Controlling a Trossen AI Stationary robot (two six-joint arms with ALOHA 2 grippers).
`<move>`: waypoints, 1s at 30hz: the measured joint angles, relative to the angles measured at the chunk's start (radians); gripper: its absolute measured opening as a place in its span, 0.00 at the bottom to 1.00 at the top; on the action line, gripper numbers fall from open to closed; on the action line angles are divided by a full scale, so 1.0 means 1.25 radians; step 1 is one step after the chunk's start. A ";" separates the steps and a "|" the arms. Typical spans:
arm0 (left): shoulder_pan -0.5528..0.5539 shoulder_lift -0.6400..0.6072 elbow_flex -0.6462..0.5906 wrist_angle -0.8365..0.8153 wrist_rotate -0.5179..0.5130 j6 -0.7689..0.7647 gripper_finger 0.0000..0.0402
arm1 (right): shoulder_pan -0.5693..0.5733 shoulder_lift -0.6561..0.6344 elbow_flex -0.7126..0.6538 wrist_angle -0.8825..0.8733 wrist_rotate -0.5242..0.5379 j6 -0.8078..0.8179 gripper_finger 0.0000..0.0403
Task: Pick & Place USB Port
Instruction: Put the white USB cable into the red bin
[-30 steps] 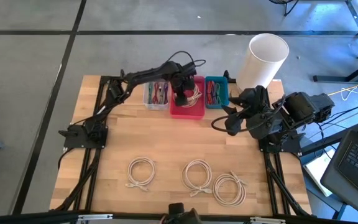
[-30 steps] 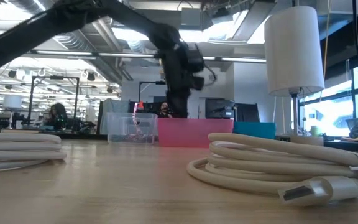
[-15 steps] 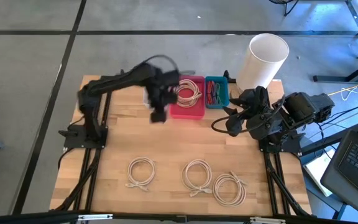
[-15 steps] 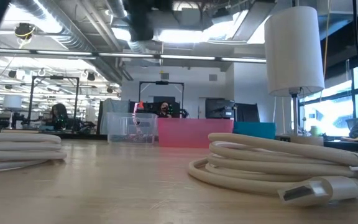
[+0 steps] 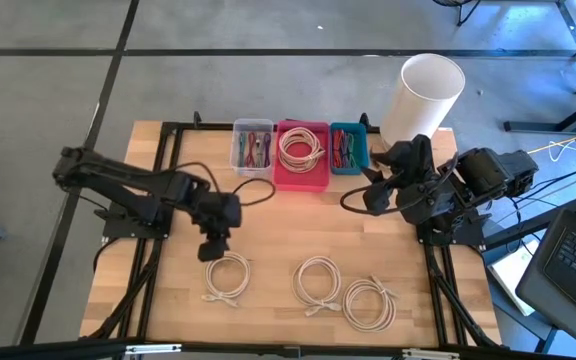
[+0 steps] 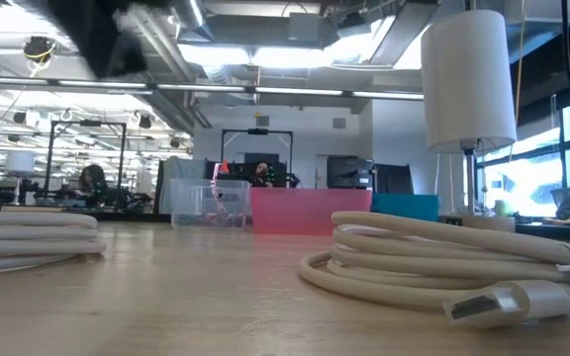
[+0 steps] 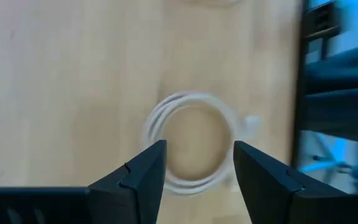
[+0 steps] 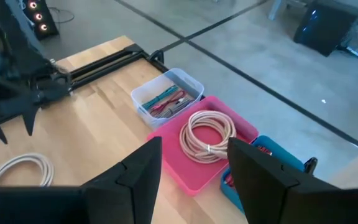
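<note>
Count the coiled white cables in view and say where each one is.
4. One coil lies in the pink bin. Three lie on the table's near side: left coil under the left gripper, middle coil, right coil. None seems hidden.

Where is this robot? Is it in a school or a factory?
Probably a robotics lab in a big open workshop: bare ceiling pipes, rows of workstations behind, and a wooden test table with sorting bins.
</note>
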State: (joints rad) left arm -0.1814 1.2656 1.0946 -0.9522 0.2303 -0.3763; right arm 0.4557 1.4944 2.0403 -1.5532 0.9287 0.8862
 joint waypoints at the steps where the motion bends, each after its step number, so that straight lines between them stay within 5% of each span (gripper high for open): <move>1: -0.009 -0.011 -0.034 0.013 -0.017 -0.009 0.44 | 0.000 0.000 0.000 0.000 0.006 0.000 0.46; 13: -0.033 -0.012 -0.283 0.136 -0.041 0.017 0.43 | -0.002 0.000 0.000 0.017 0.011 0.000 0.46; 30: -0.056 0.004 -0.421 0.389 -0.024 -0.052 0.42 | -0.001 0.000 0.000 0.021 0.017 0.000 0.46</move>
State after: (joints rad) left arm -0.2518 1.2700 0.5683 -0.4664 0.2005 -0.4413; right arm 0.4539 1.4944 2.0399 -1.5269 0.9497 0.8860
